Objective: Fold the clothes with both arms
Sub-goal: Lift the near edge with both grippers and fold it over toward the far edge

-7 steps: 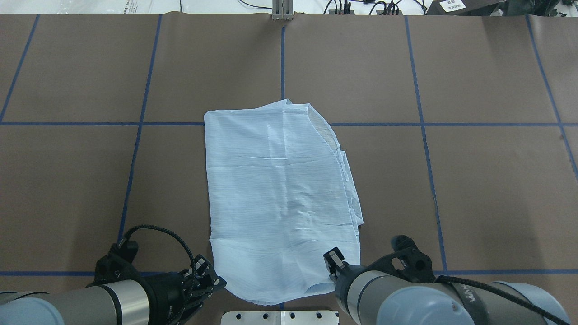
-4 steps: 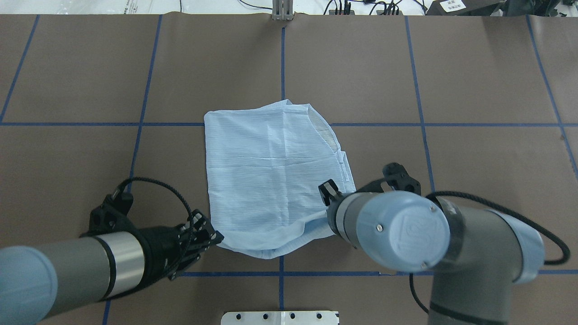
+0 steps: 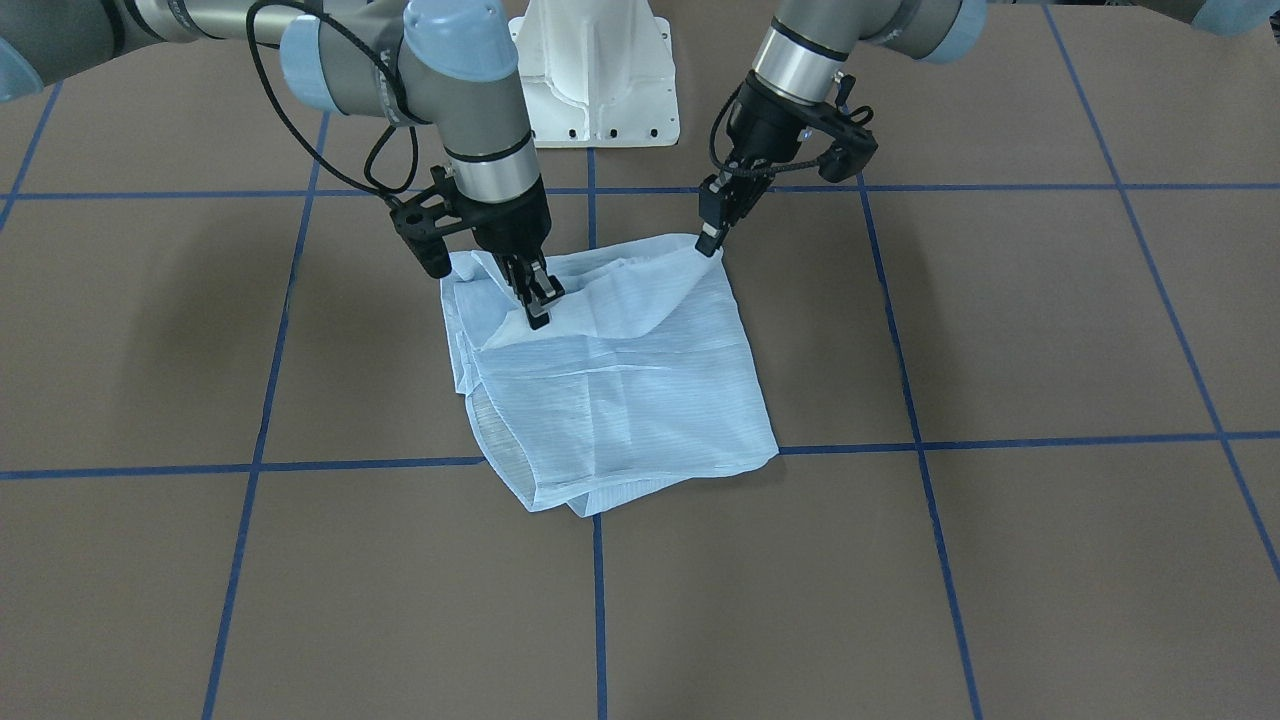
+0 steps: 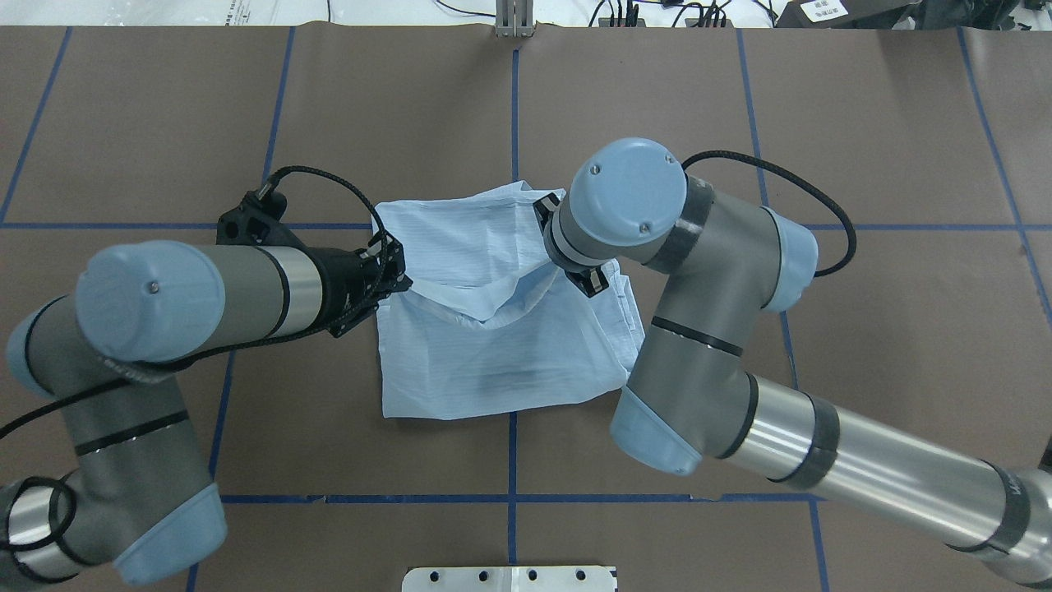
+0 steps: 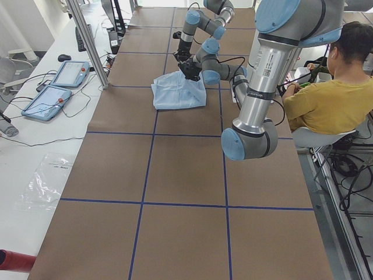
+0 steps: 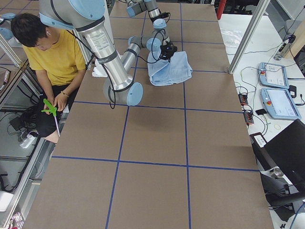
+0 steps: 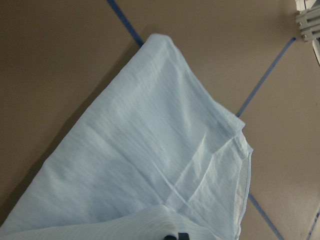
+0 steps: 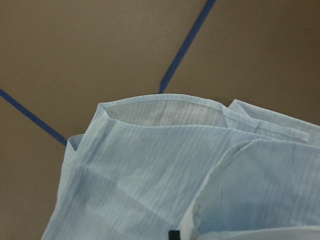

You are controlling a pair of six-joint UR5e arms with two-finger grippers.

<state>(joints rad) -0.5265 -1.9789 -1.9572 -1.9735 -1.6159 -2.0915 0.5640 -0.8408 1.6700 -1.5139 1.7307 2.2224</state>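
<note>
**Exterior front-facing view: both grippers pinched on one raised shirt edge**

Position: the shirt (image 3: 620, 390) sits near mid-table on the brown table (image 3: 1000, 300) cover, across a crossing of blue tape lines (image 3: 1000, 442). The half on the operators' side lies flat on the surface. The edge nearest the robot's base is held up off it.

Grip: the right gripper (image 3: 538, 303) points down, fingers clenched on a bunched corner of that raised edge. The left gripper (image 3: 711, 240) is angled in from the other side, fingers pinched on the opposite corner, with the cloth pulled to a point at its tips. Between the two grips the fabric hangs in a shallow sag above the flat layer, best seen in the overhead view.

Material: thin, light-blue cloth with fine pinstripes, crinkled. It drapes softly and shows a straight crease across the flat part. The outline is roughly rectangular, with stacked layers showing along the right-arm side. Both wrist views show stitched hems and overlapping folds close below the cameras. A sliver of black fingertip shows at each frame's bottom edge.
</note>
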